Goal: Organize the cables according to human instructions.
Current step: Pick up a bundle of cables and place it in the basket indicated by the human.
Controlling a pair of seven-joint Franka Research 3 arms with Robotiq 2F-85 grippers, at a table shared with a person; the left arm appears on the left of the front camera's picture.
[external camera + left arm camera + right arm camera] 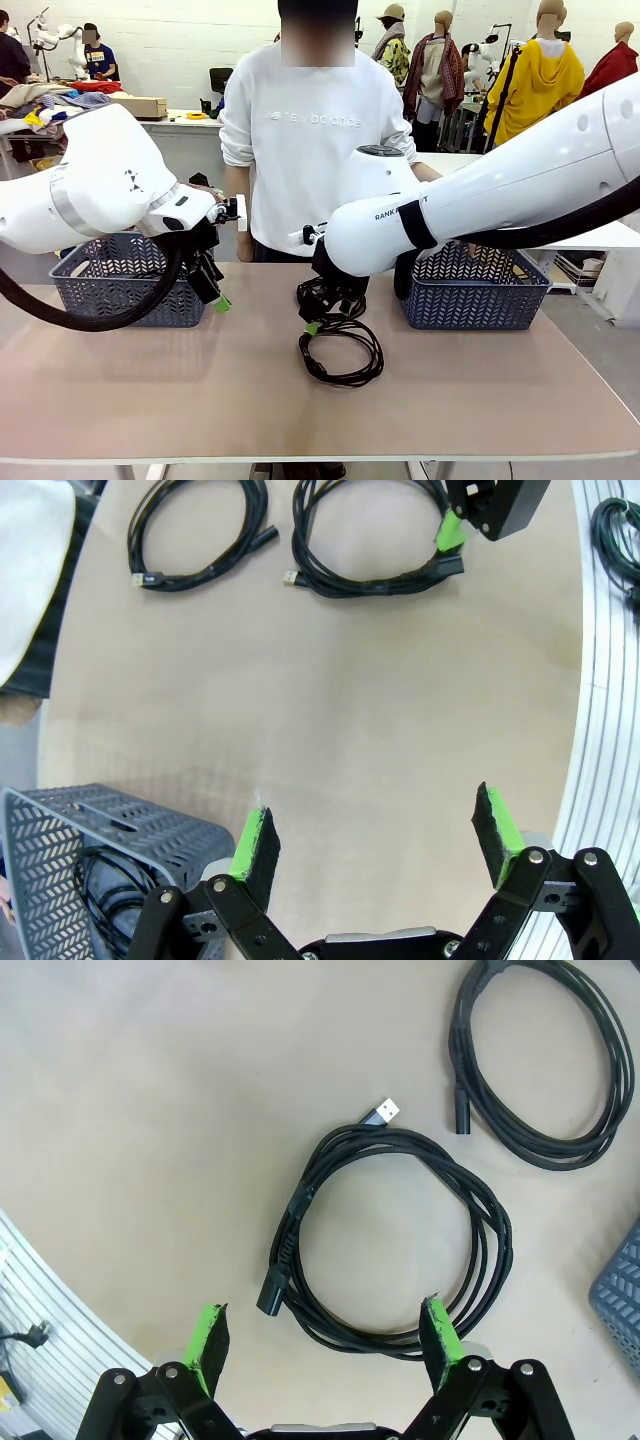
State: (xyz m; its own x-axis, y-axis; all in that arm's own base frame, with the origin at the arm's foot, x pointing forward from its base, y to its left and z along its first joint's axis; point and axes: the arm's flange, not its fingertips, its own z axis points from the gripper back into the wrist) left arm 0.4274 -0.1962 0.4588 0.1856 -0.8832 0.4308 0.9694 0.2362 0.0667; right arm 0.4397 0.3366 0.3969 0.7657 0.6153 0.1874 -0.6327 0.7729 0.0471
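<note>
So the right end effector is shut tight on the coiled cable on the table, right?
Not quite. The right end effector is open, not shut. In the right wrist view its green pads stand wide apart over the coiled cable on the table, and they grip nothing.

Robot lab: white robot arms (500, 190) at tan table (150, 380), cluttered workbench (180, 125) upper left (clothes heap (60, 98), cardboard box (140, 105)), bare white wall (200, 40).
</note>
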